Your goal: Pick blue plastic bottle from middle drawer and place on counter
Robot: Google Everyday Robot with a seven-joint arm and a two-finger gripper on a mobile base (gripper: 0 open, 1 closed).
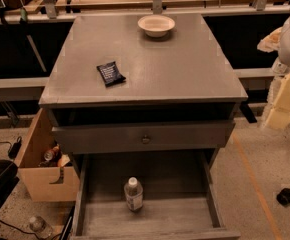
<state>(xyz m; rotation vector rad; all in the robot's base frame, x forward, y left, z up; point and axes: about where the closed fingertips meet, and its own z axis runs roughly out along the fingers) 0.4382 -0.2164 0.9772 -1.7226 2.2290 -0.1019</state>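
The blue plastic bottle (133, 194) stands upright on the floor of the open middle drawer (81, 199), near its centre. It is clear and ribbed, with a white cap and a pale label. The counter (185, 69) is the grey cabinet top above it. My gripper (284, 106) hangs at the far right edge of the view, beside the cabinet's right front corner. It is higher than the counter top, well away from the bottle, and holds nothing that I can see.
A white bowl (156, 25) sits at the counter's back middle and a black packet (110, 74) at its front left. The shallow top drawer with a knob (146, 139) juts out above the middle drawer. A cardboard box (45, 174) stands on the floor at the left.
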